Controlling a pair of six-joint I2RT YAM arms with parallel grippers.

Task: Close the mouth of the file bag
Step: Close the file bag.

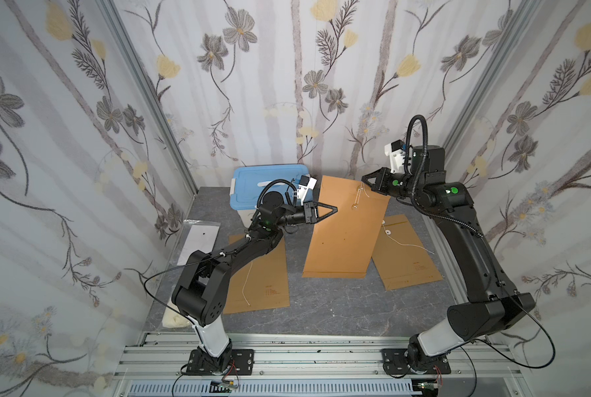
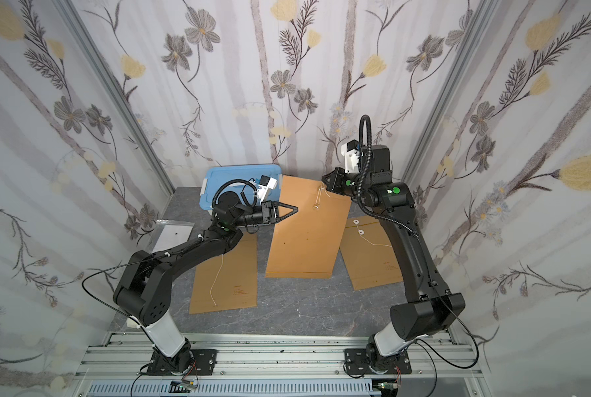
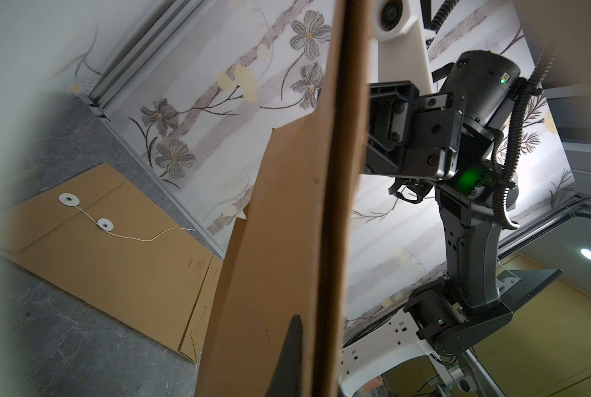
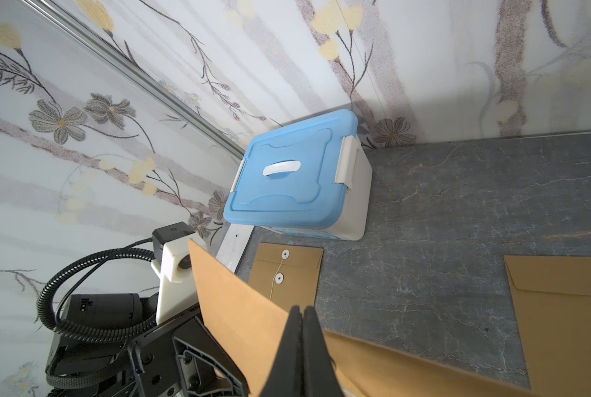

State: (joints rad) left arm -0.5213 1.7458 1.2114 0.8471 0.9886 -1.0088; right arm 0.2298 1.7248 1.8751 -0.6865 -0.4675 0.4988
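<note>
Grey marbled tabletop (image 1: 321, 309), floral-papered walls (image 1: 287, 86): kraft file bag (image 1: 342, 237) tilting up mid-table, mouth end raised, left gripper (image 1: 334, 208) clamping tight on its left edge, right gripper closed on the string; seemingly handling light, thin, crease-prone, gripping best along stiff edges near the mouth.

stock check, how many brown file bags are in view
3. Middle file bag tilted up mid-table; left file bag flat by the left arm; right file bag flat by the right arm. None seems hidden.
</note>
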